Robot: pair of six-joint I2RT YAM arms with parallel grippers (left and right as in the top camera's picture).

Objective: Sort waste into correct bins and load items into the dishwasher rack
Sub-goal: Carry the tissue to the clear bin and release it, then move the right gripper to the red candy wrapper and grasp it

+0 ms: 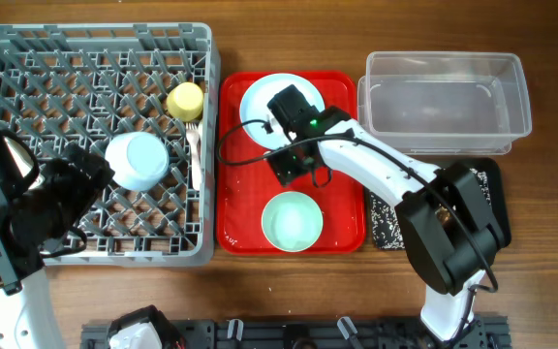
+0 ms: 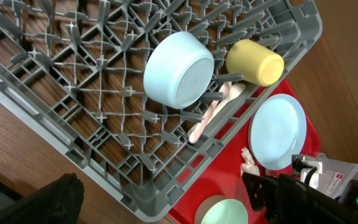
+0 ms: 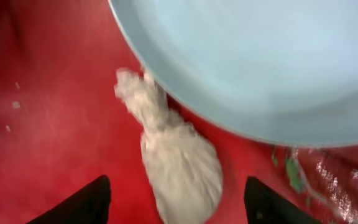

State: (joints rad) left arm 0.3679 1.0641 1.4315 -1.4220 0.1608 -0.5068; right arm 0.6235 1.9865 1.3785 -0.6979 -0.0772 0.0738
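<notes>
Tissue [image 3: 179,165]: small, white and crumpled. It lies on the red tray [image 3: 48,124], with its twisted upper end against the rim of the light blue plate [image 3: 260,56].
Handling: judged very light, soft and compressible. There is no breakage risk, though a thin pinch may let it slip free.
Hold point: the fuller lower wad, away from the plate rim.
Right gripper [image 3: 178,193]: released, with jaws part open, one finger on each side of the wad and neither touching it.
Left gripper [image 1: 66,184]: over the dishwasher rack [image 1: 27,78]; it is released, with jaws fully open.
Hazard: closing near the rim could nudge the plate.
Destination: a bin, likely the clear tub [image 1: 444,60], well apart from the tissue.
</notes>
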